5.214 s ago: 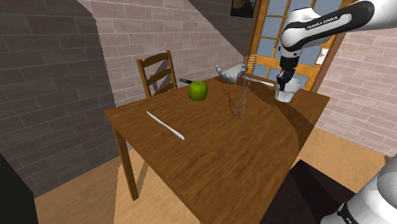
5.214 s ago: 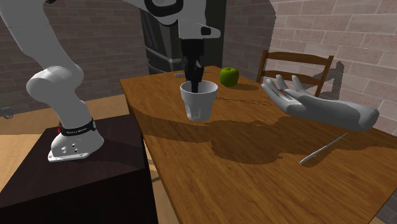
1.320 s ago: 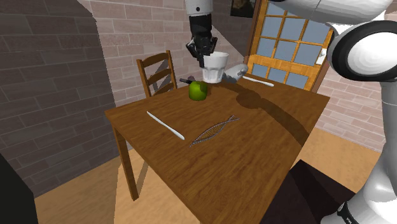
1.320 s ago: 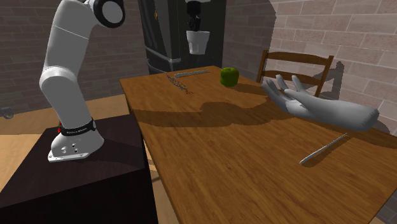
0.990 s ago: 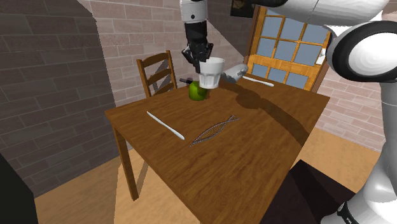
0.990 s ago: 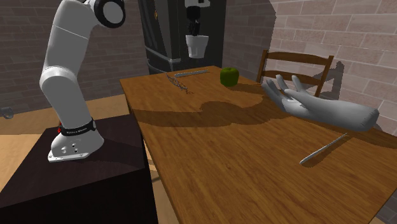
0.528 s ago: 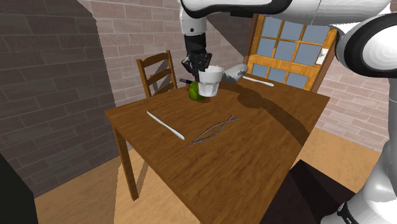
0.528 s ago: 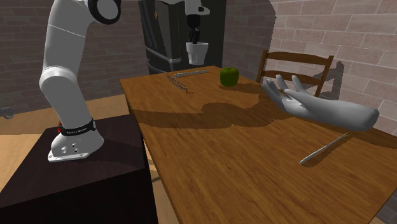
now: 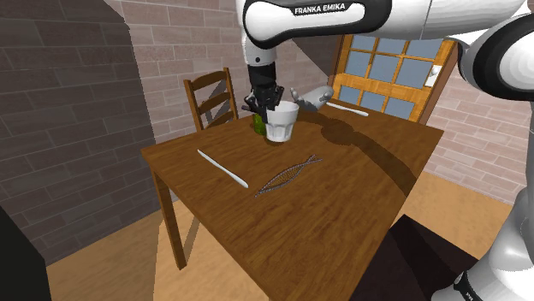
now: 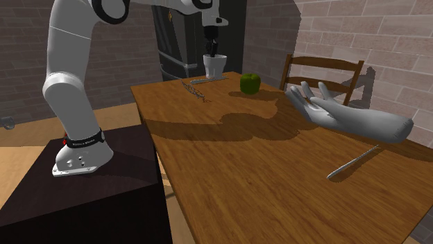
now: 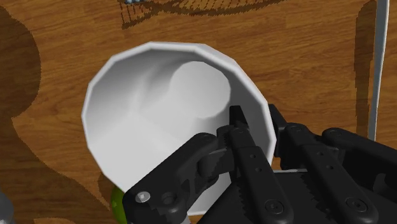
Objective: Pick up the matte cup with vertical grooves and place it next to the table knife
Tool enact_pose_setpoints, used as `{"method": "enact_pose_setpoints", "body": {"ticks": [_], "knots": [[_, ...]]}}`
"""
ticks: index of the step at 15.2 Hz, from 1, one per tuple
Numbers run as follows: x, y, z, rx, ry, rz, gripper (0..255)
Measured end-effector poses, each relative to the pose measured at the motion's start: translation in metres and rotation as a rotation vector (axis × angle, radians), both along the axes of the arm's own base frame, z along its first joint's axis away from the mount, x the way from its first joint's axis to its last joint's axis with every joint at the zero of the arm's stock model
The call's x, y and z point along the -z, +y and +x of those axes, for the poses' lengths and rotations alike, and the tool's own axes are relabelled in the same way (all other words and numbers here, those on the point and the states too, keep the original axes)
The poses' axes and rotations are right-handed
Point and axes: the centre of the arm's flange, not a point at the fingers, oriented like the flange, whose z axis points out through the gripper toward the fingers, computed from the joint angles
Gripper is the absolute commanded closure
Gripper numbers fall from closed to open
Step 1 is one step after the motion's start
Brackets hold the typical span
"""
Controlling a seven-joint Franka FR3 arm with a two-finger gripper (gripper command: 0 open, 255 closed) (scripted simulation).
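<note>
Cup is clamped at its wall by the fingers, one inside, one outside. The apple, at its 9 o'clock, is mostly hidden behind it. The knife lies at 8 o'clock, well apart, on the table.

A brown wooden table stands in the middle of the room. Big dark shadows lie across its top. A wooden chair with bars across its back stands at the table's far edge. On the shoulder view's left is a dark grey brick wall. Behind the chair is a lighter brick wall. Past the table is an orange door with many small glass panes, and next to it a pinkish brick wall. The floor is light brown. In the second exterior view, a tall black cupboard stands beyond the table.
</note>
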Motion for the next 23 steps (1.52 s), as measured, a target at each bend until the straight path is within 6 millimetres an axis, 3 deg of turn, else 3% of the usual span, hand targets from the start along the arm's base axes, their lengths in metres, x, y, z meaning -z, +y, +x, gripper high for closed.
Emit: {"method": "enact_pose_setpoints", "body": {"ticks": [13,19,20,23], "knots": [[0.067,0.0,0.001,0.0,0.0,0.0,255],[0.07,0.0,0.001,0.0,0.0,0.0,255],[0.07,0.0,0.0,0.0,-0.001,0.0,0],[0.07,0.0,0.0,0.0,-0.001,0.0,0]]}}
